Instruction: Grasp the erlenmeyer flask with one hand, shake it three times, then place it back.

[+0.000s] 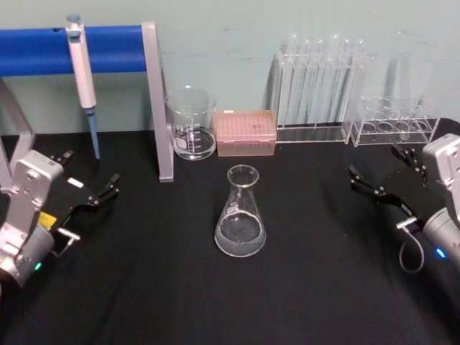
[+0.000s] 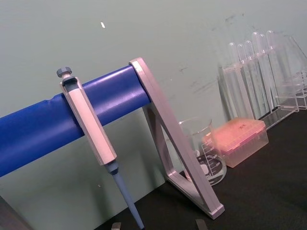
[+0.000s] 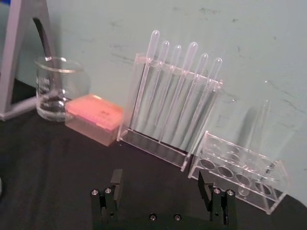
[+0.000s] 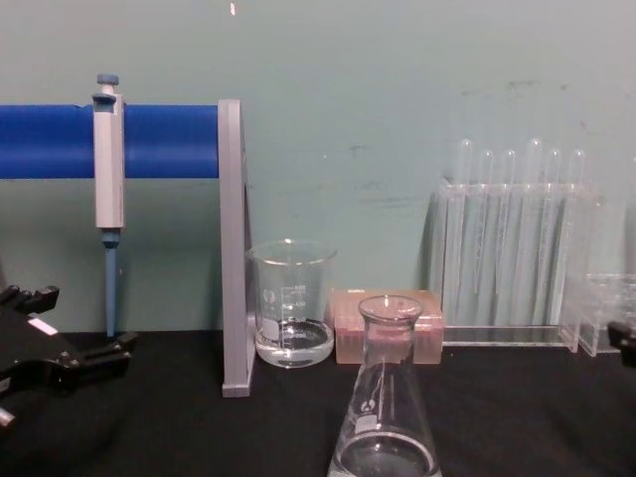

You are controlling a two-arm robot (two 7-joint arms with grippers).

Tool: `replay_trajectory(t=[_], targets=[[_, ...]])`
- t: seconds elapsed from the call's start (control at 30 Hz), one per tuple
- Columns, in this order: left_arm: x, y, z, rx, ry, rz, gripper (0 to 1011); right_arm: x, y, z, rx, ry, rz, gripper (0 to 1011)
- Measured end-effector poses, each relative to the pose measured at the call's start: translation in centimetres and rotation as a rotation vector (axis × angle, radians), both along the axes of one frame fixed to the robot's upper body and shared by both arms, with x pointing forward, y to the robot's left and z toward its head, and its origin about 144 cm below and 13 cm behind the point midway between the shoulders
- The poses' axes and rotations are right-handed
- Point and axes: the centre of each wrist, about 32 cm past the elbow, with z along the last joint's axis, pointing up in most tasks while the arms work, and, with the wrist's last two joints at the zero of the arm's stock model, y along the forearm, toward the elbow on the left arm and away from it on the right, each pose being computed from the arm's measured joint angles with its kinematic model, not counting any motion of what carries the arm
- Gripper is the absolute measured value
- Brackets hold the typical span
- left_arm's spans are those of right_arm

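The erlenmeyer flask (image 1: 240, 212) stands upright on the black table mid-front, clear glass with a little liquid in its base; in the chest view the flask (image 4: 386, 397) shows low at centre. My left gripper (image 1: 90, 172) hovers open at the table's left, well apart from the flask, and its fingertips (image 2: 201, 224) peek in at the left wrist view's edge. Far to the right, my right gripper (image 1: 377, 164) is open too, nothing between its fingers (image 3: 116, 181), and it faces the test tube racks.
Behind the flask stand a glass beaker (image 1: 191, 123) and a pink tip box (image 1: 246, 133). A tall test tube rack (image 1: 320, 90) and a low rack (image 1: 395, 122) sit at the back right. A pipette (image 1: 83, 72) hangs on the blue-barred stand (image 1: 162, 100).
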Motion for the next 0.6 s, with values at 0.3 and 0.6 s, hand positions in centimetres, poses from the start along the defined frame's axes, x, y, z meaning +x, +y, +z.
replay_trajectory(t=[0.3, 0.6], targets=[[0.0, 0.0, 0.0, 0.000, 0.000, 0.000, 1001, 0.1, -0.4, 1.0, 0.144, 0.038, 0.044, 1000], [0.0, 0.0, 0.0, 0.000, 0.000, 0.000, 1001, 0.1, -0.3, 1.6, 0.245, 0.090, 0.149, 1000]])
